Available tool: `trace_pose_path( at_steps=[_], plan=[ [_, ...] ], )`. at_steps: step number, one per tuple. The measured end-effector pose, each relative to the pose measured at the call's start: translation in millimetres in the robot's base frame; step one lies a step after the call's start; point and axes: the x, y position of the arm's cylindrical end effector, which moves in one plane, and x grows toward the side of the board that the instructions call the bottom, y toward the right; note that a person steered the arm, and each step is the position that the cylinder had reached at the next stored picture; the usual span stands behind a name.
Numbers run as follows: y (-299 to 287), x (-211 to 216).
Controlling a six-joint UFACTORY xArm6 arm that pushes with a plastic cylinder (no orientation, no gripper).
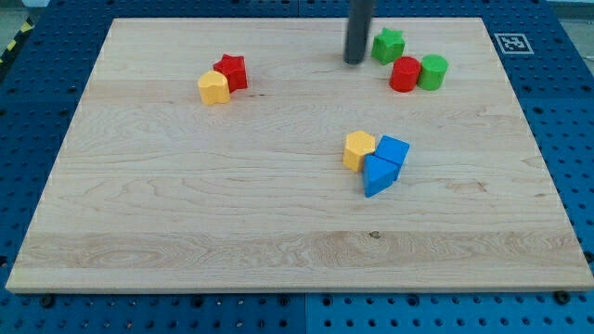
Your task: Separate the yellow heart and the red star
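Note:
The yellow heart (213, 88) and the red star (231, 71) lie touching each other at the view's upper left of the wooden board, the star up and right of the heart. My tip (354, 61) is at the view's top centre, far to the right of that pair and just left of the green star (388, 44). It touches no block.
A red cylinder (405, 74) and a green cylinder (432, 71) sit side by side right of my tip. A yellow hexagon (359, 149), a blue cube (393, 150) and a blue triangle (377, 175) cluster at the board's centre right. The board (186, 213) lies on a blue pegboard.

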Motion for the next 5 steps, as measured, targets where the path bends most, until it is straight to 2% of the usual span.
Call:
trace_pose_path(
  at_steps=[1,2,3,5],
  plan=[
    [-99.6,-23.1],
    [-209.9,-19.5],
    [-272.0,15.5],
    [-244.4,46.5]
  ],
)
